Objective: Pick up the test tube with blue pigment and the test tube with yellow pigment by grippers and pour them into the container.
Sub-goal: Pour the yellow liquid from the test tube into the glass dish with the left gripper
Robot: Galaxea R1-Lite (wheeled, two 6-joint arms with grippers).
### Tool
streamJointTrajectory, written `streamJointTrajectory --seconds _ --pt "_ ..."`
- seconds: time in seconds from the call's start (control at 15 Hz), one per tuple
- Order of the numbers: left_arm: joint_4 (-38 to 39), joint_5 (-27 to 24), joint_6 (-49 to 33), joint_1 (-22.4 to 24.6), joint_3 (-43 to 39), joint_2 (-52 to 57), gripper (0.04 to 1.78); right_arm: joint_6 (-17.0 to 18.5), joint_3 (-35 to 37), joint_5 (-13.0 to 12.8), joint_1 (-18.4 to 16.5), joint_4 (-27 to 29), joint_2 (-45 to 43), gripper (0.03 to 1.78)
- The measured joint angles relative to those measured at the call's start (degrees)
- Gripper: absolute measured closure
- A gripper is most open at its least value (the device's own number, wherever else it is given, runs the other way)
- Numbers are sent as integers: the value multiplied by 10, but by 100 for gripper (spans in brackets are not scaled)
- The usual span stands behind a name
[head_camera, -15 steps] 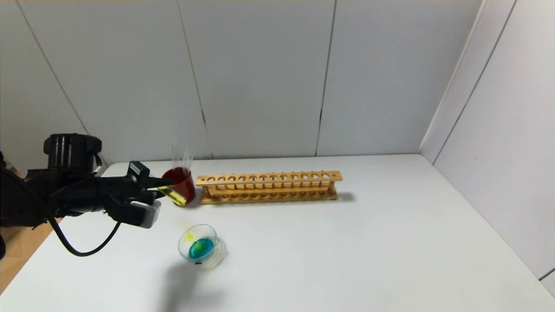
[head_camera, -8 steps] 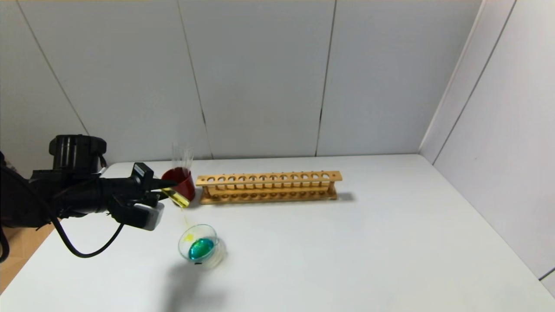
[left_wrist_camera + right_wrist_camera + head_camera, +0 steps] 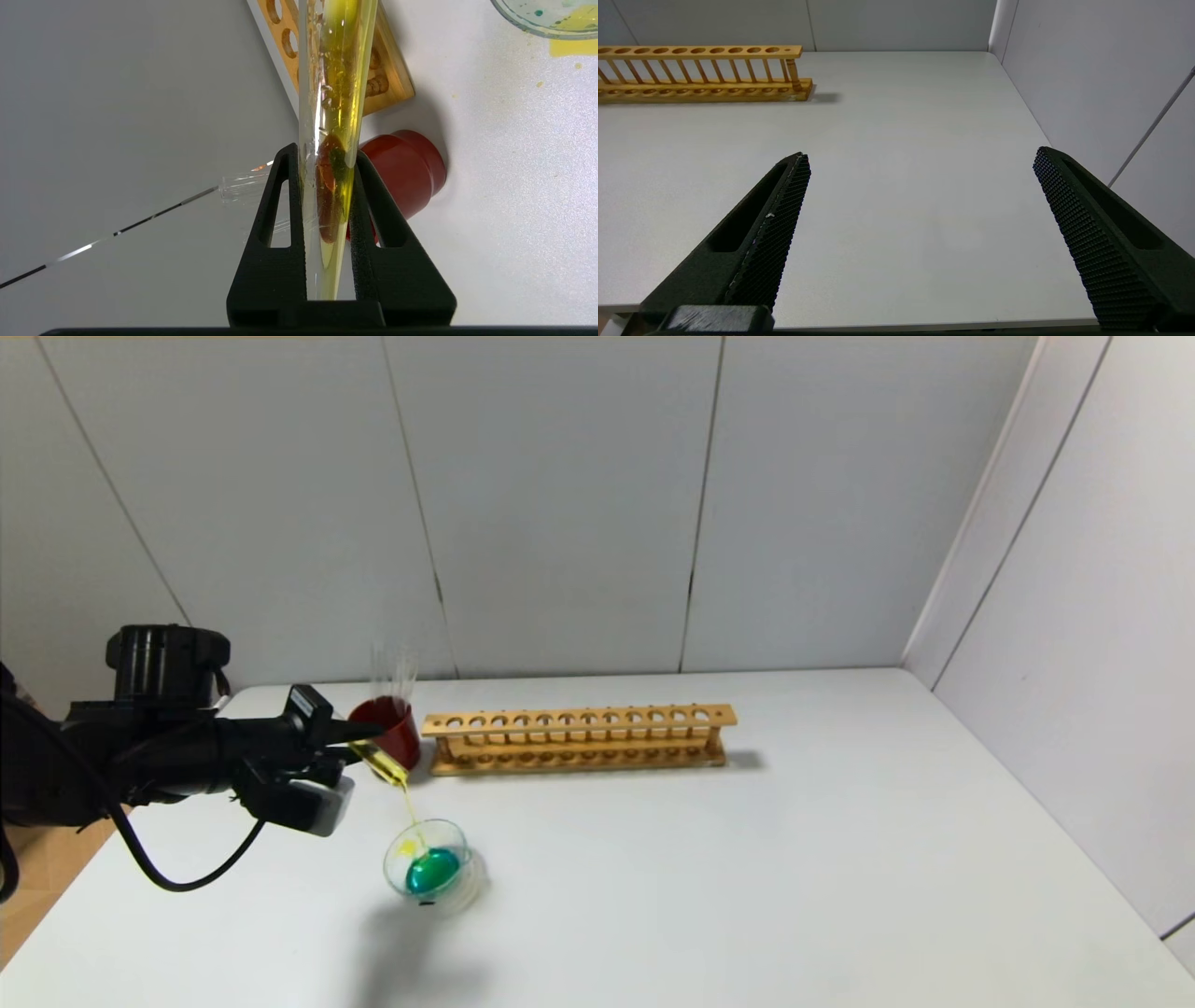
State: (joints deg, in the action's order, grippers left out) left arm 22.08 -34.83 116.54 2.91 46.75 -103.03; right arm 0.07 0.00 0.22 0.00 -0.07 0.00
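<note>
My left gripper (image 3: 359, 739) is shut on the test tube with yellow pigment (image 3: 383, 763), also seen in the left wrist view (image 3: 334, 84) between my closed fingers. The tube is tilted mouth-down above the container (image 3: 431, 872). A thin yellow stream runs from its mouth into the dish. The container is a clear glass dish on the table holding blue-green liquid with a yellow patch; its rim shows in the left wrist view (image 3: 537, 21). The test tube with blue pigment is not identifiable. My right gripper (image 3: 920, 158) is open and empty over the right side of the table, out of the head view.
A dark red cup (image 3: 390, 730) with clear tubes standing in it sits behind my left gripper. A long wooden tube rack (image 3: 579, 739) stands to its right. Yellow drops lie on the table (image 3: 567, 46) beside the dish.
The yellow tube is still tilted mouth-down, and the yellow liquid still streams into the dish. The right arm has not moved.
</note>
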Motion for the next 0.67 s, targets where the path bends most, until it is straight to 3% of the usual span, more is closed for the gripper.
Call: streamJointTrajectory --seconds 0.67 --pt "14 13 38 -1 0 10 151 0 0 0 0 0 0 6"
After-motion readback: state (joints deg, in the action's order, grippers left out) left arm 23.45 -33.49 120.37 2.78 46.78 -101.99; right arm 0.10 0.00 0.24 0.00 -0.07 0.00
